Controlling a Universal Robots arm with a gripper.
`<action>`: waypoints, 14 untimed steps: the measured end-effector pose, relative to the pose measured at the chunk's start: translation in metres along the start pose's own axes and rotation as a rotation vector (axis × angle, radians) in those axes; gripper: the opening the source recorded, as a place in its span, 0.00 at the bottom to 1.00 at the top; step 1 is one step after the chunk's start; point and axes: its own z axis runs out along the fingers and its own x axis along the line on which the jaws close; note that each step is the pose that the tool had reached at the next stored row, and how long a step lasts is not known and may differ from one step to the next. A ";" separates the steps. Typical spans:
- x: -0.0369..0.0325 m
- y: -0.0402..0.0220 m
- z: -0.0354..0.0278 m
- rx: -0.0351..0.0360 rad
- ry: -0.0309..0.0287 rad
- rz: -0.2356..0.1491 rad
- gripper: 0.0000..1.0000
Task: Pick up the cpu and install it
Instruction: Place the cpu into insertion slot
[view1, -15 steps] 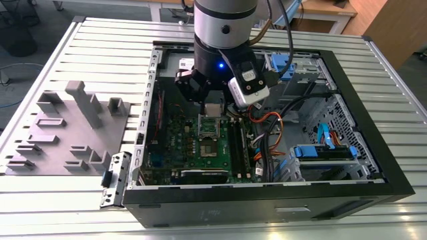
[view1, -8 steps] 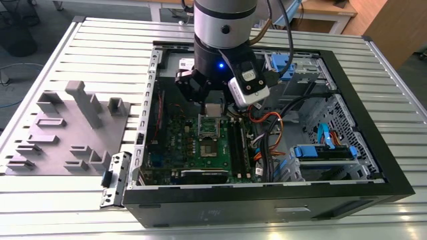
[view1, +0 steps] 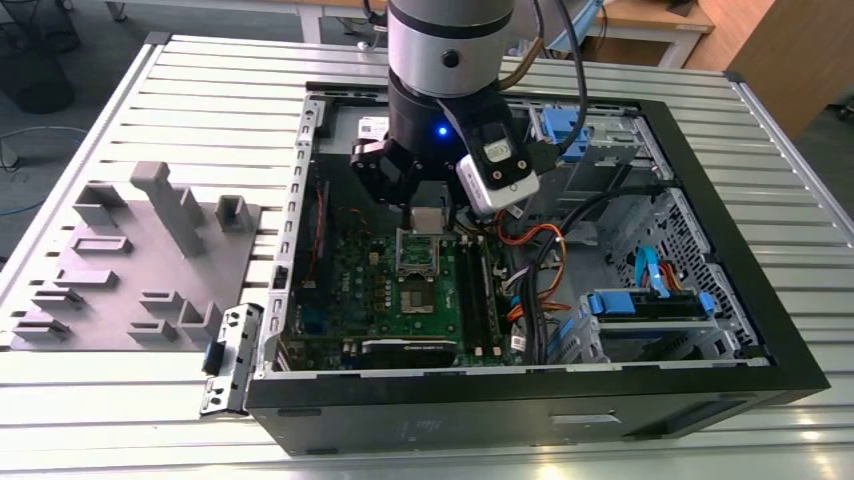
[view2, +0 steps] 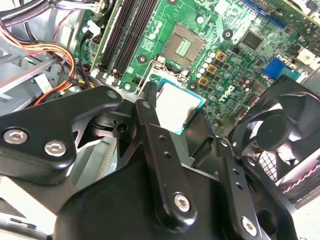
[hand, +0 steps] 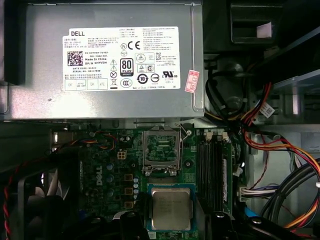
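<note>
On the exterior view's left, a grey moulded tray (view1: 100, 275) with upright blocks lies on the slatted metal bench (view1: 160, 400). Just beside it stands an open computer case (view1: 534, 400) with its green motherboard (view1: 387, 300) exposed. The robot arm reaches down into the case over the middle of the board.

Its gripper (view1: 427, 218) carries the cpu (view1: 427, 222), a small silvery square. In the second wrist view the black fingers (view2: 150, 125) pinch the cpu (view2: 180, 105) by two opposite edges. The chip hangs above the board, apart from it. Beyond it the socket (view2: 185, 47) lies open and empty.

In the first wrist view the cpu (hand: 171, 209) sits near the socket frame (hand: 161, 150), below the grey power supply (hand: 100, 60).

To my eye, this is a pause in the carry to the socket. Doing it well means keeping the chip level and squaring its edges to the frame. It should then be lowered straight, without sliding it across the contacts.

Further toward the exterior view's right, orange cables (view1: 534, 280) run close by. They look like something the arm could snag.
</note>
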 end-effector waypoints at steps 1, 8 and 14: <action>0.0000 0.0000 0.0000 0.0001 -0.0005 0.000 0.47; 0.0000 0.0000 0.0000 0.0005 -0.0042 0.001 0.47; 0.0000 0.0000 0.0000 0.0009 -0.0073 0.002 0.47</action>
